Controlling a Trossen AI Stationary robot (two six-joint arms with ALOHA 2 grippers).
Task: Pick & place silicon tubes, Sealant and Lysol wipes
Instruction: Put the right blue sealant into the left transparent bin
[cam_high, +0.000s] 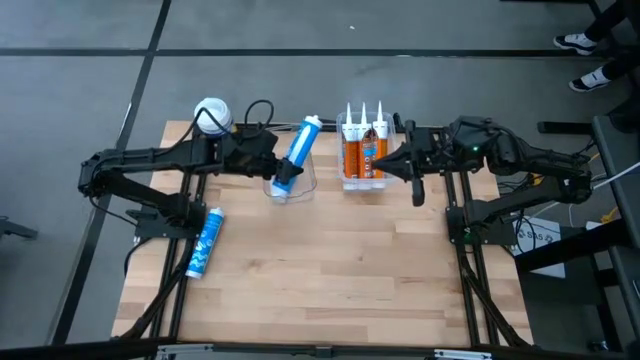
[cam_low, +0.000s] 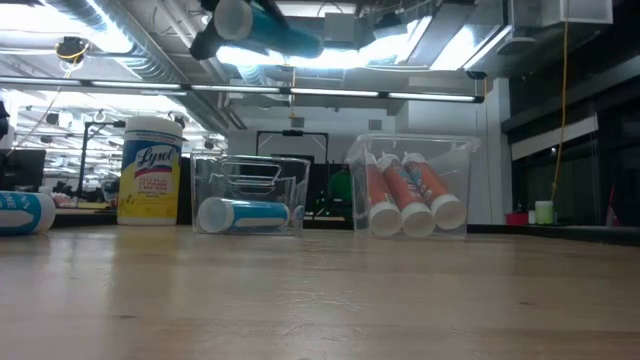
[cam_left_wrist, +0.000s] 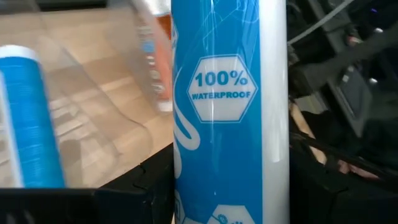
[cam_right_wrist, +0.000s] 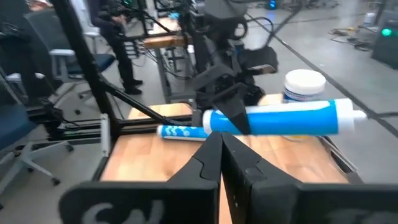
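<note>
We have the left gripper (cam_right_wrist: 221, 112) clamped on a long blue silicone tube with a white nozzle (cam_high: 298, 150), carried in the air over the clear plastic bin (cam_high: 310, 185) where another blue tube (cam_low: 245, 213) already lies. The tube looks stiff, fairly heavy and glossy (likely to slip), so we judge the best hold is across its body near the middle, not the nozzle. The right gripper (cam_right_wrist: 221, 146) waits by the second clear bin of orange sealant tubes (cam_high: 363, 152), its jaws together and empty. A third blue tube (cam_high: 204, 243) lies on the wooden table (cam_high: 340, 280); the yellow Lysol wipes canister (cam_low: 150, 170) stands at the far left.
</note>
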